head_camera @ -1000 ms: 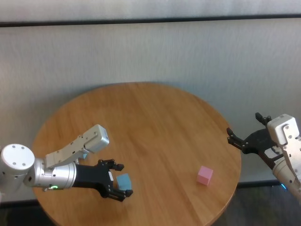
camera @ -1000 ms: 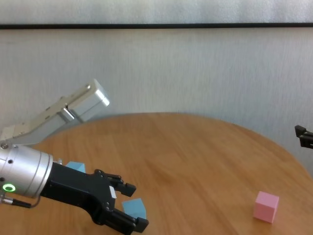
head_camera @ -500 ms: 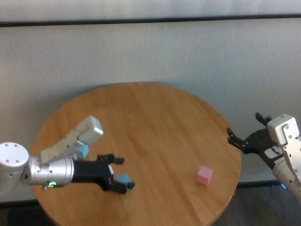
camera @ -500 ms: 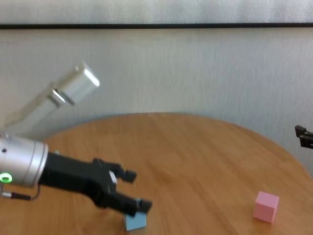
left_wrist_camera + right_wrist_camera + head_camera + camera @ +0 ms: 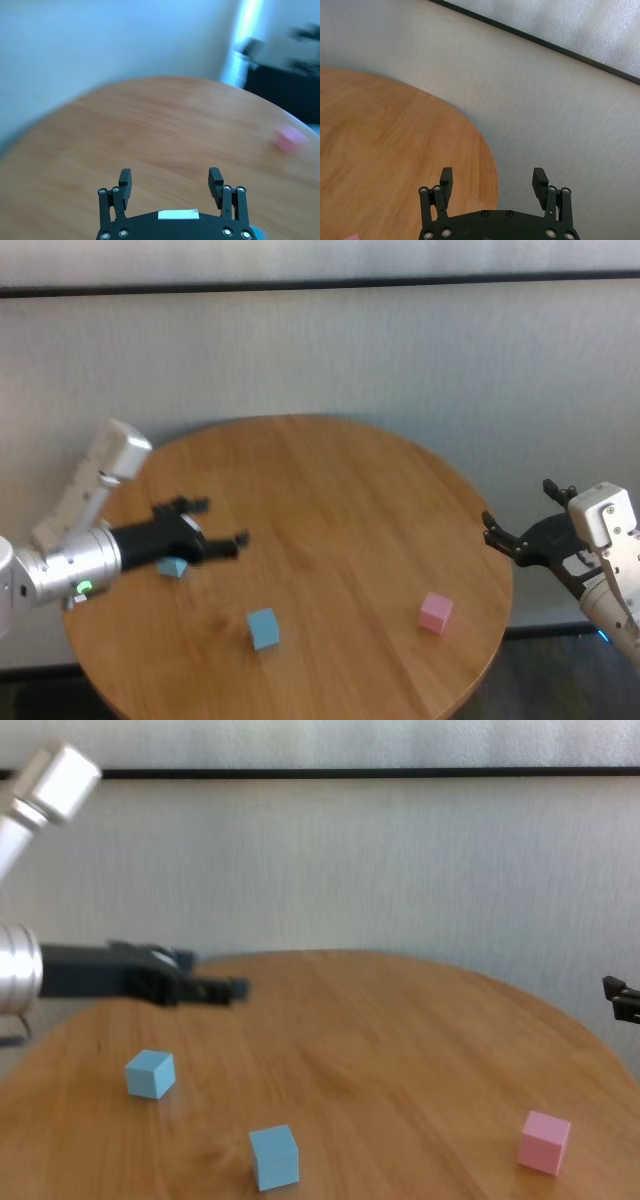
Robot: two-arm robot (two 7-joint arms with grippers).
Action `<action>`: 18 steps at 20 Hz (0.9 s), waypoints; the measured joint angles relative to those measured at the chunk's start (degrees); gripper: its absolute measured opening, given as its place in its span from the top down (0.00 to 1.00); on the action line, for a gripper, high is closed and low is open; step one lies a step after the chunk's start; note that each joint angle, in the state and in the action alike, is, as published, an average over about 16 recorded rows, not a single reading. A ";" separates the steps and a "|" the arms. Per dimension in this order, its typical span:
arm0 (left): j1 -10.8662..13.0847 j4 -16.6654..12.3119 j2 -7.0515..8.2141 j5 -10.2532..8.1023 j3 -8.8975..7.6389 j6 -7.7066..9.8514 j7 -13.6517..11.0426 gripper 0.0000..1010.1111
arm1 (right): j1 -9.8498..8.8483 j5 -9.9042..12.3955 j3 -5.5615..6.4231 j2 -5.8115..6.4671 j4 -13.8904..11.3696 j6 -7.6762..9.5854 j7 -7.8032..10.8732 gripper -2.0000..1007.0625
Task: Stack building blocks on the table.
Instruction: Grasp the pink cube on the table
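Left gripper is spread wide with nothing between its jaws, raised above the counter, over the counter's left part. Wrist view agrees: both fingers apart, bare wood between them.

All three blocks sit singly on the counter; nothing stacked yet.
- Far blue block: just under and slightly toward the robot from the left gripper in the head view, partly hidden by the arm; the chest view shows it in full, below and in front of the gripper.
- Near blue block: toward the counter's near edge, to the right of the far blue block and apart from it.
- Pink block: well apart to the right, near the counter's right edge.

Key relation: both blue blocks lie on the robot's side of the left gripper and below it, so my read is the next reach means pulling back and descending, not extending. Cubes have no long axis, so jaw alignment to a pair of flat faces is what matters.

Right gripper hangs off the counter's right edge, jaws parted, nothing held. It is the nearer arm to the pink block; the left is nearer to both blue ones.
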 joint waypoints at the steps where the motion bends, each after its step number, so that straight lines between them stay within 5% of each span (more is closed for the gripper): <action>1: 0.70 -0.74 0.10 -0.47 -1.08 0.11 1.35 0.01 | 0.00 0.00 0.00 0.00 0.00 0.00 0.00 0.00; 9: 5.95 -5.65 1.44 -2.76 -7.45 0.00 7.23 0.01 | 0.00 0.00 0.00 0.00 0.00 0.00 0.00 0.00; 18: 8.24 -7.38 2.91 -3.47 -8.84 -0.61 6.09 0.01 | 0.01 0.00 -0.03 0.00 -0.03 0.00 0.26 0.00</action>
